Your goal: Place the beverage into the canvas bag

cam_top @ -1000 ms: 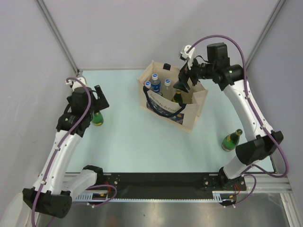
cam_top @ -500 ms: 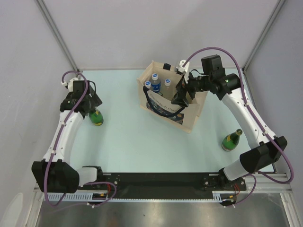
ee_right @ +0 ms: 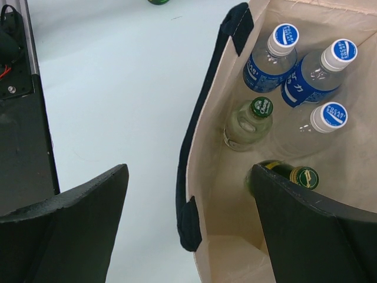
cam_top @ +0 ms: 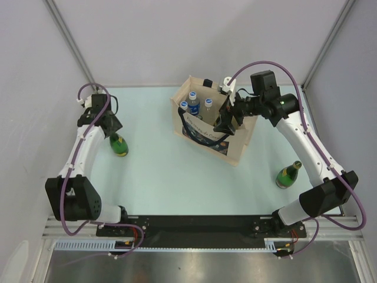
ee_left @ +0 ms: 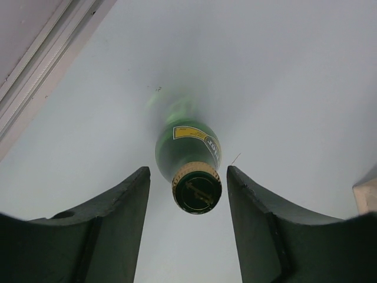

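Poises the left gripper (ee_left: 187,172), partly open and closing, over the upright green bottle (ee_left: 188,150); hangs the right gripper (ee_right: 189,171), spread wide, above the canvas bag (ee_right: 213,154) rim.

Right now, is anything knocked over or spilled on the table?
No, nothing stands out. The canvas bag stands upright with its bottles cap-up inside. The left green bottle and the right green bottle look upright on the table, and no spill shows.
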You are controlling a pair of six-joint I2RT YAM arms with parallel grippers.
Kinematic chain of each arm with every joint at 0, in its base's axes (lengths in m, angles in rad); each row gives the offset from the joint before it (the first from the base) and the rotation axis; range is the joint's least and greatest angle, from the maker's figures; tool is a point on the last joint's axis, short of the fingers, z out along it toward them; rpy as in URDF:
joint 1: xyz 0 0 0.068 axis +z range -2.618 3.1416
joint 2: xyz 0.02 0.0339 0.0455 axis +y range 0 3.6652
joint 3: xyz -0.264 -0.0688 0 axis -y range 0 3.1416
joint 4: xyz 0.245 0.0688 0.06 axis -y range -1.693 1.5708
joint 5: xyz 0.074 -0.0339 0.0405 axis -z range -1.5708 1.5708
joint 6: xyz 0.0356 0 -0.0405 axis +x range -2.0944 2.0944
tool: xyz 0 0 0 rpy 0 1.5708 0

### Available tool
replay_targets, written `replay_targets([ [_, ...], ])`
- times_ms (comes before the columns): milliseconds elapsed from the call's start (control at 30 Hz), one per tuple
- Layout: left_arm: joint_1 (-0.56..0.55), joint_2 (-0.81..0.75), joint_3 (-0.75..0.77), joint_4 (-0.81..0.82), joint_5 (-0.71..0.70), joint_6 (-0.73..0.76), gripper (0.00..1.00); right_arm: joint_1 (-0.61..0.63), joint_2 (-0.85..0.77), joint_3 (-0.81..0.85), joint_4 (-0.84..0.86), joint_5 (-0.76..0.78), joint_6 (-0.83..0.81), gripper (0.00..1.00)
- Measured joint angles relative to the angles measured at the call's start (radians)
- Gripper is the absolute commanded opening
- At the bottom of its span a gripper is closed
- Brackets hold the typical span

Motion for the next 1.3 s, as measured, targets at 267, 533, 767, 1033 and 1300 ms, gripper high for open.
replay_targets([
  [267, 0.003, 0.027, 0.014, 0.013, 0.006, 0.018, 0.52, 0.0, 0.0, -0.001, 0.002, 0.01, 0.0, 0.91],
  [533, 0.007, 0.027, 0.014, 0.023, 0.026, 0.039, 0.28, -0.003, -0.001, -0.001, 0.002, 0.013, -0.002, 0.91],
  [767, 0.017, 0.024, 0.013, 0.033, 0.072, 0.092, 0.0, -0.005, -0.002, -0.001, -0.007, 0.031, -0.013, 0.91],
  [1033, 0.021, -0.06, -0.039, 0.045, 0.235, 0.2, 0.0, -0.025, -0.008, -0.001, -0.022, 0.043, -0.037, 0.92],
  [1300, -0.014, -0.204, -0.067, 0.083, 0.488, 0.315, 0.0, -0.047, -0.01, 0.0, -0.09, 0.031, -0.168, 0.92],
])
